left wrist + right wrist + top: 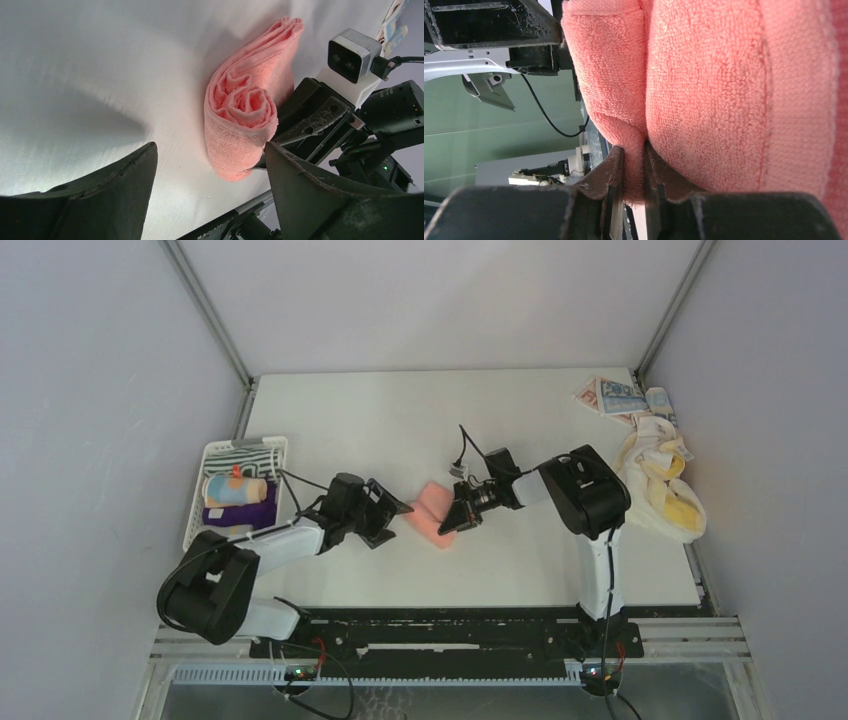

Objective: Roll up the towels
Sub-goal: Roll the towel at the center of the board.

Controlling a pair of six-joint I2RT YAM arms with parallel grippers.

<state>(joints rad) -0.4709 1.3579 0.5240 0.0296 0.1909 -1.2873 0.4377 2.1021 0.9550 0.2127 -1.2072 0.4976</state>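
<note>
1. The white worktop [400, 420] is shut in by grey walls [90, 390] on the left, far and right sides. The two arm bases stand at its near edge.
2. Bare worktop runs across the far half, from the basket side to the far right corner. More lies near and right, between the centre and the right edge.
3. One salmon-pink towel [433, 510] lies at the centre of the worktop, well away from every edge. The end seen by the left wrist camera is wound in a loose spiral, and the other end lies flatter in layers.
4. There are two grippers, one on each side of that towel. The left gripper [392, 518] has its fingers wide apart, just left of the towel's spiral end and holding nothing. The right gripper [633, 155] is clamped on a thin fold of the salmon-pink towel.
5. One white slotted basket [212, 455] sits at the left edge. It holds three towels: a black-and-white striped towel [250, 457] at the far end, a rolled light-blue towel [232, 489] with orange patches in the middle, and a purple towel [240, 514] nearest.
6. At the far right corner lies one blue-printed towel [612, 397]. Just near of it, along the right edge, is a heap of cream-yellow towelling [665, 490]; I cannot tell how many pieces it has.
</note>
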